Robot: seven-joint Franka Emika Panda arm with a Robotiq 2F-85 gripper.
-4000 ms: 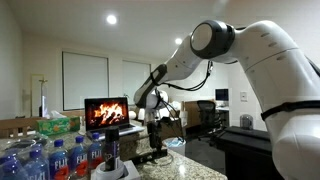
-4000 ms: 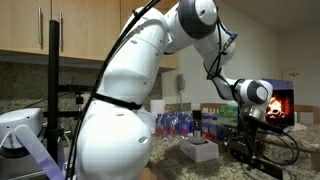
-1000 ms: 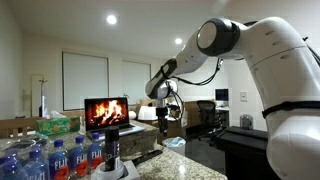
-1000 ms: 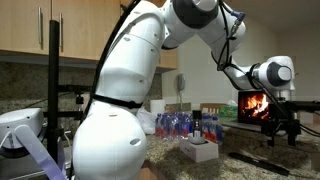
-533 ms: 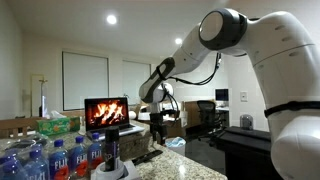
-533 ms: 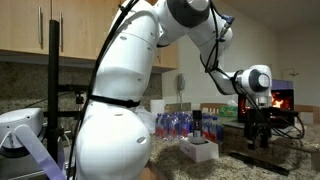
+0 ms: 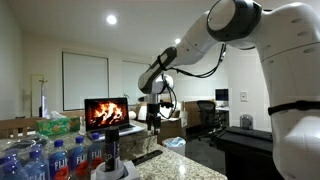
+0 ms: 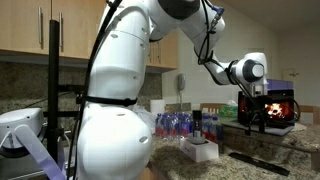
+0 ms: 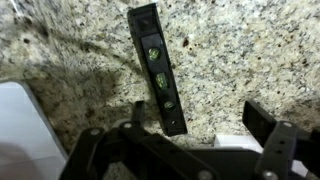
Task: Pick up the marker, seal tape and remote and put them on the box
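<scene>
Two fingers of my tool (image 9: 185, 140) stand wide, gripping nothing, above the remote (image 9: 157, 68) on the desk (image 9: 250, 50); a white shape (image 9: 18, 125) beside my tool is cut off.

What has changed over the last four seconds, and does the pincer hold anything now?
The pincer rose from low over the counter and swung aside. It now hangs open and empty above the remote, which lies flat on the counter. The laptop and the water bottles stayed put.

Ceiling downlights glare overhead; exterior views dim, wrist view blurred.
</scene>
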